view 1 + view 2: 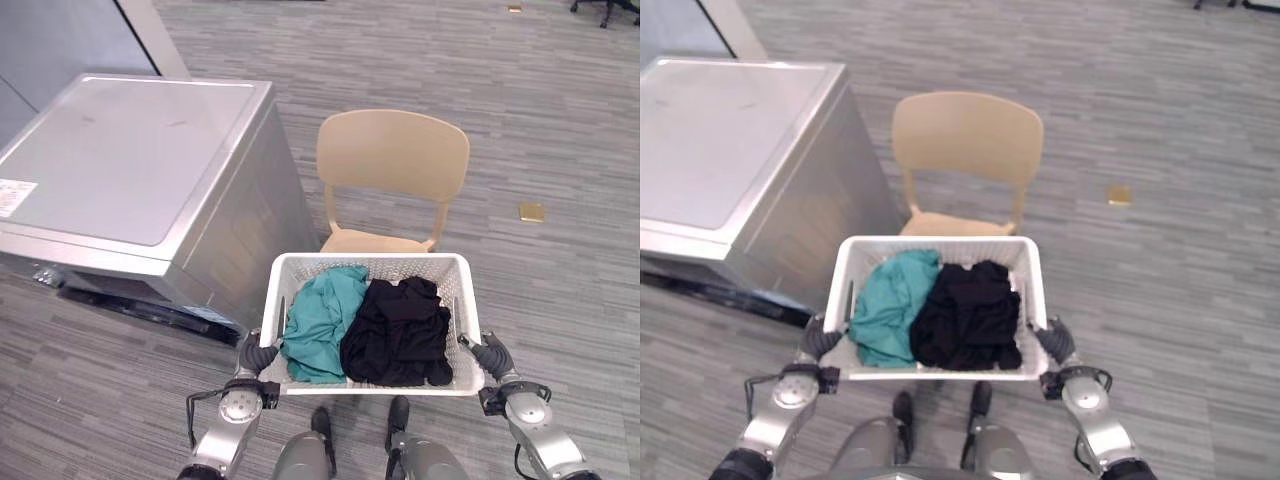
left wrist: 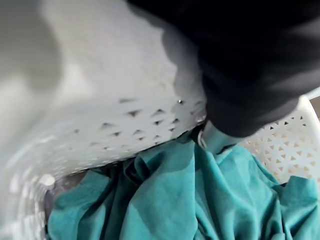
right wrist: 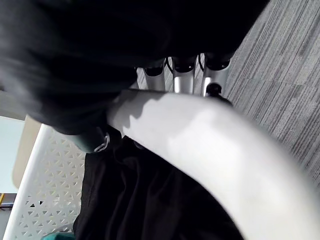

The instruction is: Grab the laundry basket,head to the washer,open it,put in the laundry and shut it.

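Between both hands (image 1: 258,357) (image 1: 490,356), laundry basket (image 1: 370,268).

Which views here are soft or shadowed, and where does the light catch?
Head views: even light, a soft sheen on the washer lid, basket and chair crisp. Left wrist view: the basket wall up close is blurred and shadowed, the teal cloth sharper. Right wrist view: the basket rim is a blurred pale band, the black cloth too dark for detail.

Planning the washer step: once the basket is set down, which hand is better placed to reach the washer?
Probably the left hand. The washer stands on the robot's left, nearer that hand; the right hand grips the right side of the basket.
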